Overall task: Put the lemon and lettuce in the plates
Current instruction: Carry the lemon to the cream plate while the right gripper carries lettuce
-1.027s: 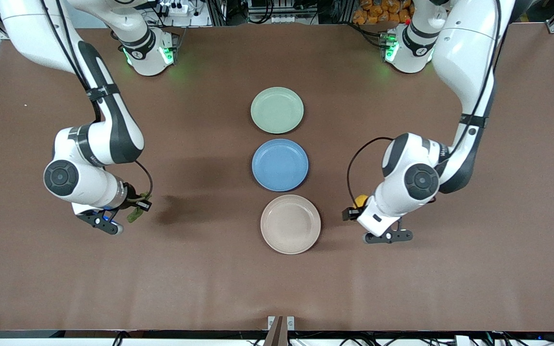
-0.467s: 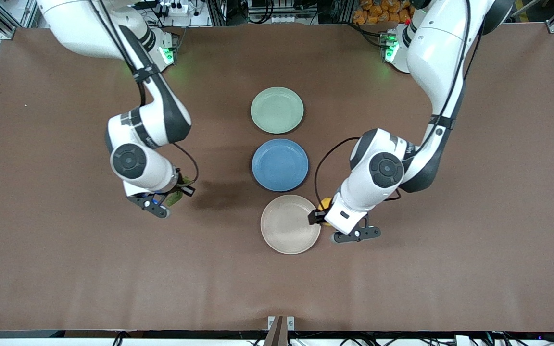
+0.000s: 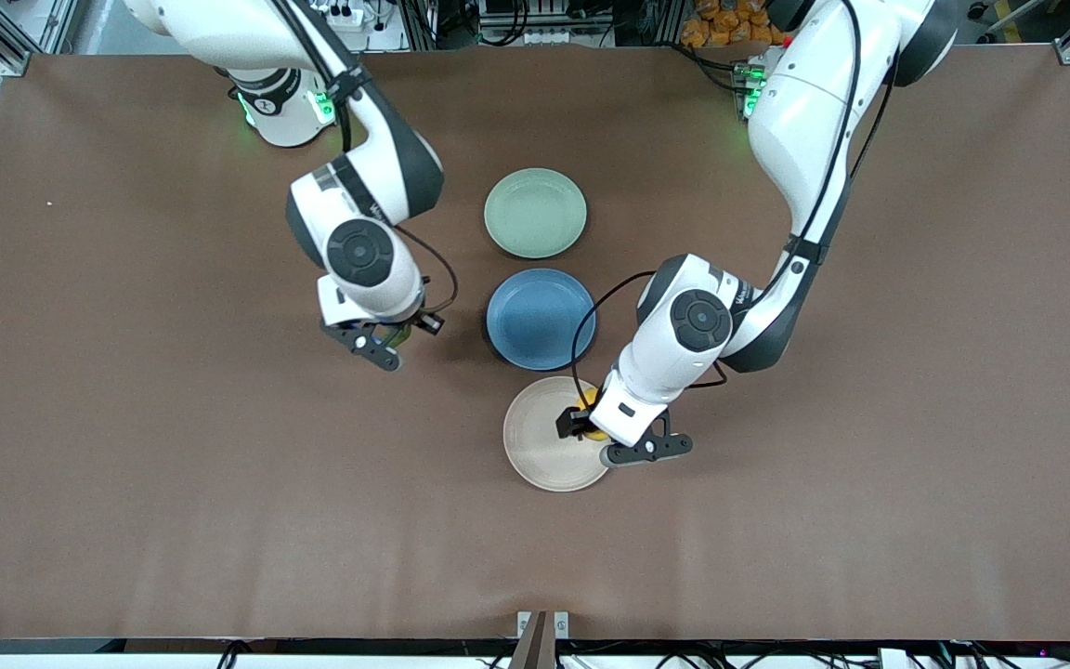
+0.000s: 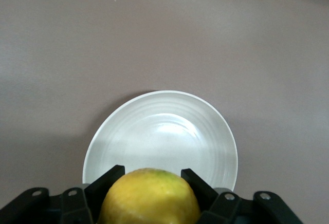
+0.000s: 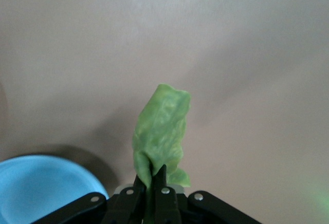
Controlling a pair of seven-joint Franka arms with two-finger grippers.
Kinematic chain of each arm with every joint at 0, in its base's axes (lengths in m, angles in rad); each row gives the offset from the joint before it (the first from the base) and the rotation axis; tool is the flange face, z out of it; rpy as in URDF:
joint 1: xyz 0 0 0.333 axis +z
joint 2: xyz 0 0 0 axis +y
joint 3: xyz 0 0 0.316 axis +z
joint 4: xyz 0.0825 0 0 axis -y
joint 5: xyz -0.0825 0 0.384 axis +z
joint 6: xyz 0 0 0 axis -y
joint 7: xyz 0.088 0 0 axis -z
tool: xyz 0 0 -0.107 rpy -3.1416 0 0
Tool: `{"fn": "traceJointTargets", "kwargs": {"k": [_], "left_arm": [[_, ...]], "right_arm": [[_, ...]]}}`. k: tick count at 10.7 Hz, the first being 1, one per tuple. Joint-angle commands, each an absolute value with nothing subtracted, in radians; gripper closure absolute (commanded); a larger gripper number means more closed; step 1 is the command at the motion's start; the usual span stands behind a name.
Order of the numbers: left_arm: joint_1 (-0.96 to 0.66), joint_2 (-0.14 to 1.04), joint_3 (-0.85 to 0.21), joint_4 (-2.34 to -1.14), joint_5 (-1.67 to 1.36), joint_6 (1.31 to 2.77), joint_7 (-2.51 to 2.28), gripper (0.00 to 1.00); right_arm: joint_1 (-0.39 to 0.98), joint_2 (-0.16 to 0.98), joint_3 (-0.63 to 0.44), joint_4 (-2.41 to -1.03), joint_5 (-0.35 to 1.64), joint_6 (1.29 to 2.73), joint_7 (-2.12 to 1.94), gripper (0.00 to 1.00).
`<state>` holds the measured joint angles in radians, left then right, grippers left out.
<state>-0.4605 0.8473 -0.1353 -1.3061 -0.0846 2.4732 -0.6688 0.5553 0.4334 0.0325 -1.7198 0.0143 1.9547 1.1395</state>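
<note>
Left gripper [image 3: 588,420]: clamps lemon [image 4: 149,197] over beige plate [image 3: 535,446], about 3 o'clock rim. Right gripper [image 5: 151,196]: pinches lettuce [image 5: 162,129], apparently over bare table [image 3: 219,465] beside blue plate [image 3: 535,321].

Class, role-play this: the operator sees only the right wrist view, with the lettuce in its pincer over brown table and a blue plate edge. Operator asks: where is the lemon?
Observer: The lemon is gripped in the left pincer, held up.
Operator: Over what?
Observer: Over the beige plate, at its edge toward the left arm's end.
Operator: Where's my lettuce's plate?
Observer: The empty mint green plate lies farther from the front camera than the blue plate; your right pincer holds the lettuce over bare table beside the blue one.
</note>
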Motion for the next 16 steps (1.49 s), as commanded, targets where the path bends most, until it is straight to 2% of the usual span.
{"fn": "traceJointTargets", "kwargs": {"k": [1, 8, 12, 13, 14, 15, 16], "left_arm": [[-0.494, 0.896, -0.124, -1.269, -0.112, 2.543, -0.704, 0.56], [-0.546, 1.002, -0.109, -1.270, -0.110, 2.664, -0.704, 0.56], [-0.546, 1.008, -0.097, -1.270, -0.110, 2.671, -0.701, 0.56], [-0.546, 1.006, -0.097, -1.270, -0.110, 2.674, -0.701, 0.51], [-0.546, 1.008, -0.095, -1.272, -0.110, 2.674, -0.701, 0.23], [-0.546, 1.006, -0.094, -1.273, -0.107, 2.674, -0.700, 0.00], [-0.549, 1.008, -0.092, -1.278, -0.103, 2.675, -0.701, 0.00]], "right_arm": [[0.629, 0.420, 0.028, -1.740, 0.005, 1.951, 1.242, 0.91], [0.854, 0.448, 0.028, -1.741, 0.011, 1.907, 1.463, 0.91], [1.024, 0.463, 0.031, -1.730, 0.047, 1.908, 1.574, 0.89], [1.051, 0.475, 0.029, -1.730, 0.069, 1.908, 1.577, 0.89], [1.072, 0.482, 0.029, -1.729, 0.069, 1.910, 1.585, 0.85], [1.077, 0.485, 0.029, -1.729, 0.069, 1.905, 1.595, 0.66], [1.075, 0.483, 0.028, -1.729, 0.069, 1.904, 1.595, 0.56]]}}
